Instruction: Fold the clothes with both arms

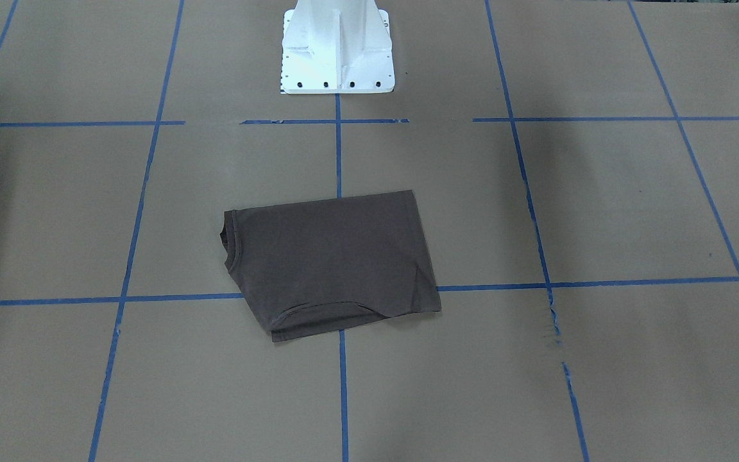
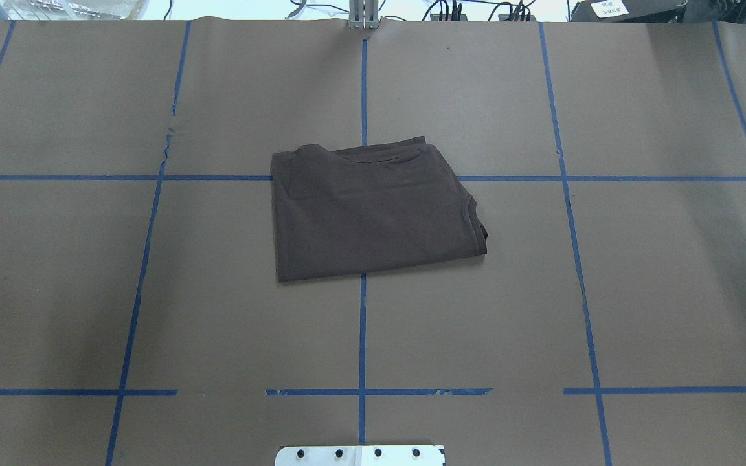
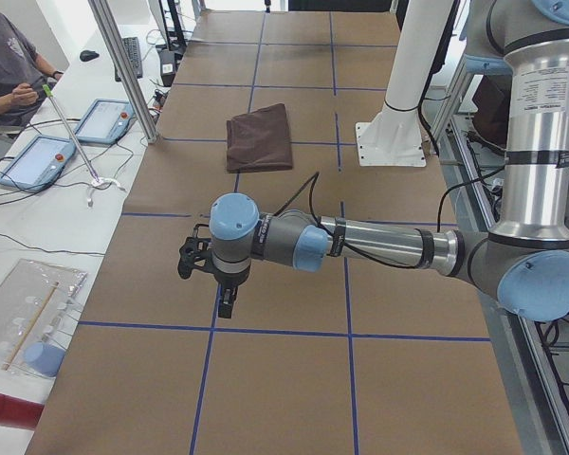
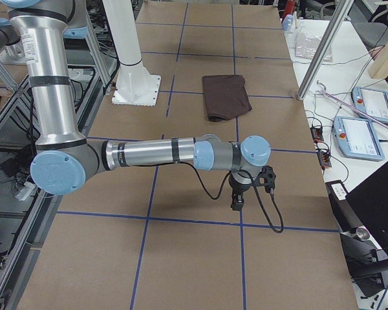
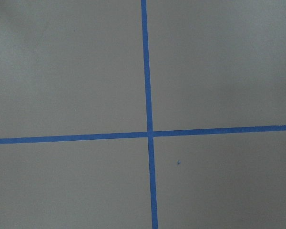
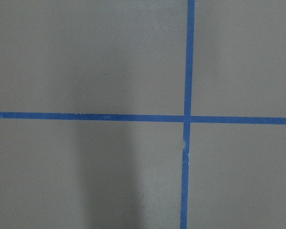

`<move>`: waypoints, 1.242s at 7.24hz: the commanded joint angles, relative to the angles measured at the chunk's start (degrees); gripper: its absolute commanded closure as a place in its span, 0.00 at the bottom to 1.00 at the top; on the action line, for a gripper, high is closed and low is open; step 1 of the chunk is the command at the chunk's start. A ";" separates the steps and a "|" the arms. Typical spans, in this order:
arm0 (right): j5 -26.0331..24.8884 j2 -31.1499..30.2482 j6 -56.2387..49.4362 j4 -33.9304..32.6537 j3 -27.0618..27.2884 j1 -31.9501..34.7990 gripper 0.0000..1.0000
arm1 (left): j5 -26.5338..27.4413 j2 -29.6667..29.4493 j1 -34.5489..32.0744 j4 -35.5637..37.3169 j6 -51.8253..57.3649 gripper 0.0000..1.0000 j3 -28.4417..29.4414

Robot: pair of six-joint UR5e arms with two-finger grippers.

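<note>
The dark brown-grey T-shirt (image 1: 331, 260) lies folded into a flat rectangle at the table's middle, its collar at one end. It also shows in the overhead view (image 2: 373, 207) and both side views (image 3: 260, 137) (image 4: 226, 97). My left gripper (image 3: 228, 305) hangs over bare paper near the table's left end, far from the shirt. My right gripper (image 4: 237, 203) hangs over bare paper near the right end. Both show only in the side views, so I cannot tell whether they are open or shut. Both wrist views show only brown paper and blue tape.
The white pedestal base (image 1: 337, 51) stands behind the shirt. Blue tape lines grid the brown paper table (image 2: 153, 291). An operator (image 3: 9, 66) and tablets (image 3: 104, 120) are beside the table. A metal post (image 3: 123, 66) stands at its edge.
</note>
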 commanded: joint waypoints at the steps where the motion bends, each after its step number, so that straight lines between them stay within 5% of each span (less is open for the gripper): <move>1: 0.61 -0.12 -0.08 0.01 -0.20 -0.01 0.00 | 0.06 0.00 0.12 10.78 8.08 0.00 -3.86; 9: 0.17 -0.13 -0.17 0.18 -0.20 -1.07 0.00 | -0.64 -0.09 0.30 6.62 8.84 0.00 1.85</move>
